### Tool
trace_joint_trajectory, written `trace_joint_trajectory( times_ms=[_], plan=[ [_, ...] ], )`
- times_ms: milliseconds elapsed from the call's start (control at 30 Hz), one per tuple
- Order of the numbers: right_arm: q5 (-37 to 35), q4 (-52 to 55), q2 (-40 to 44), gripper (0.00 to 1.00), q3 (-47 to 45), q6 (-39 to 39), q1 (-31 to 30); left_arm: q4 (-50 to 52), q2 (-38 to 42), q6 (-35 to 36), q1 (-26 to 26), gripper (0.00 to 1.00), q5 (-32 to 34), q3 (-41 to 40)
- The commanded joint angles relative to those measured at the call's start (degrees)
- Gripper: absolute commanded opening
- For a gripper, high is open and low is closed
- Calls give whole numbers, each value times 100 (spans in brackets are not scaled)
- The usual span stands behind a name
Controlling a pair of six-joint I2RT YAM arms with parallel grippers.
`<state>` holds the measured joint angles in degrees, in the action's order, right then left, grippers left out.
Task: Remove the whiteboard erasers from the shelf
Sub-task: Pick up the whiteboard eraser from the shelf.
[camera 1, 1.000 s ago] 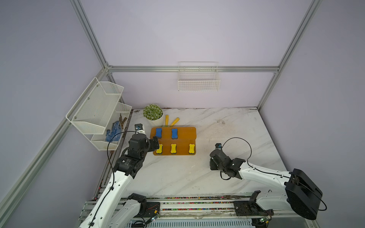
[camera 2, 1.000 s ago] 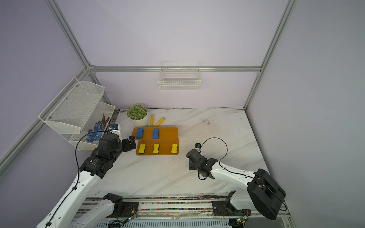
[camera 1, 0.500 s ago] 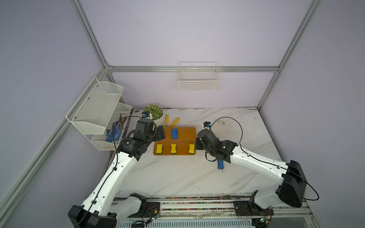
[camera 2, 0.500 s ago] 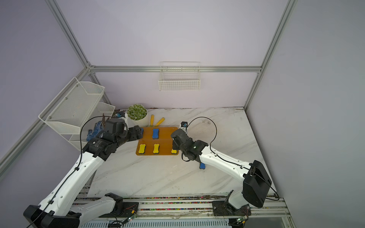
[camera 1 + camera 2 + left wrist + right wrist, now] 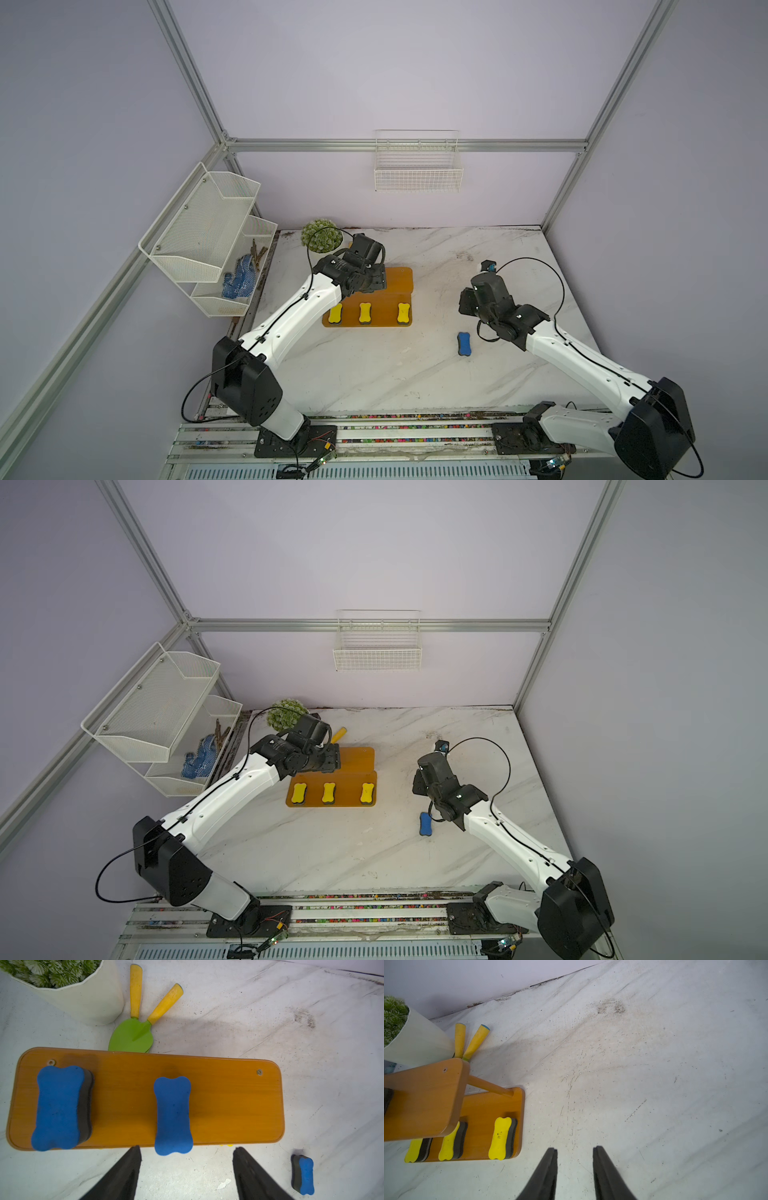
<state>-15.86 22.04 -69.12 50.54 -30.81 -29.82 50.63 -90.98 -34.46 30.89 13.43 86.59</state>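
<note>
Blue eraser (image 5: 173, 1115) — just beyond left fingers (image 5: 122, 1178)

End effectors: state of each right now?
Left end effector: open, empty, facing a blue eraser on the shelf.
Right end effector: slightly open, empty.

Mesh rack (image 5: 203, 232), left of frame, is holding blue gloves (image 5: 237, 279); wire basket (image 5: 417, 174) is hanging upper centre; potted plant (image 5: 322, 235) is standing beside yellow-handled trowels (image 5: 133, 1036) on the counter (image 5: 415, 365).
</note>
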Motion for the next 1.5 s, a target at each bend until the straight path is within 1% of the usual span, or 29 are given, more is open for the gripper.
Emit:
trace_joint_trajectory(
  times_ms=[0, 167, 333, 500, 700, 800, 1033, 1133, 1233, 1300, 1367, 1467],
  plan=[
    [421, -376, 132, 34, -169, 213, 133, 225, -199, -134, 5, 73, 348, 370],
    [650, -530, 213, 34, -337, 249, 252, 365, -515, -57, -30, 70, 569, 631],
    [747, -595, 259, 34, -405, 275, 337, 379, -746, 18, -90, 65, 464, 833],
    [800, -665, 259, 34, -457, 260, 387, 462, -1011, 31, -92, 65, 440, 947],
    [830, -701, 224, 34, -510, 262, 416, 678, -1246, -16, -125, 61, 704, 1070],
    [825, -696, 232, 34, -526, 277, 441, 729, -1336, -17, -136, 56, 739, 1113],
    [814, -699, 236, 33, -537, 287, 468, 781, -1371, -43, -136, 38, 703, 1173],
    [788, -717, 241, 33, -537, 286, 475, 818, -1315, -52, -137, 27, 592, 1211],
    [745, -719, 263, 33, -537, 277, 507, 833, -1188, -144, -116, 11, 396, 1225],
    [696, -728, 314, 33, -537, 247, 558, 860, -1099, -275, 5, 6, 336, 1281],
    [656, -760, 406, 33, -553, 198, 653, 908, -1022, -425, 248, 1, 387, 1374],
    [608, -875, 605, 32, -669, 85, 908, 919, -957, -738, 733, 0, 432, 1501]
  ],
)
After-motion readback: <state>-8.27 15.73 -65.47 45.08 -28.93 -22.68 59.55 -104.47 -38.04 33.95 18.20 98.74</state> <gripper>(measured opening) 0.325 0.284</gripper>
